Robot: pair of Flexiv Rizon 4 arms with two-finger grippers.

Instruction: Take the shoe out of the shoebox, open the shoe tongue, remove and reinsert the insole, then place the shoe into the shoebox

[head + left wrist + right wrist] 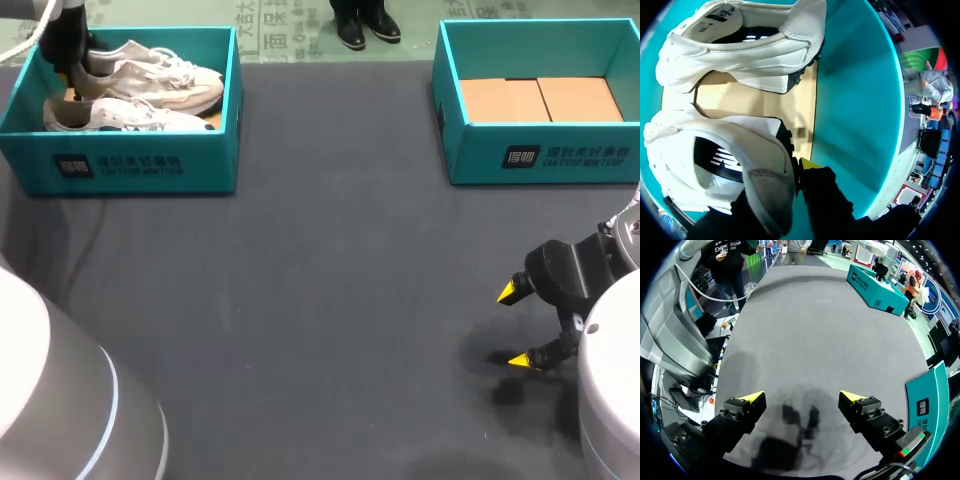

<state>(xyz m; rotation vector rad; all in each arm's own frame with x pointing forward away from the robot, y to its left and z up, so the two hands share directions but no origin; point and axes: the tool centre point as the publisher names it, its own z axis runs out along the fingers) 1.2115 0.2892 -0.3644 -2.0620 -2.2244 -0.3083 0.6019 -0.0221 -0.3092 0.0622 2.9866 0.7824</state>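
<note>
Where the left arm (40,25) comes in at the far left corner, the left claw (68,60) (777,192) is down inside the left box (130,165) (855,100), clamped on the heel of the shoe (150,75) (730,150). In the wrist view the heel sits between the two dark fingers. One yellow tip (807,164) presses against the black sole edge, and the other tip is hidden by the heel. This is the rear shoe of the pair. It lies in the box with its toe pointing toward the box's right wall.

The second shoe (120,115) (740,45) lies just beside it, nearer the front wall, and a strip of the brown box floor (755,105) shows between the two. The left box stands at the back left of the dark bench (320,300).

At the back right stands the right box (540,155) (925,405), showing only its brown floor.

Near the front right the right claw (516,326) (802,396) hangs over bare bench with its fingers wide apart and nothing between them, its shadow on the surface below.
</note>
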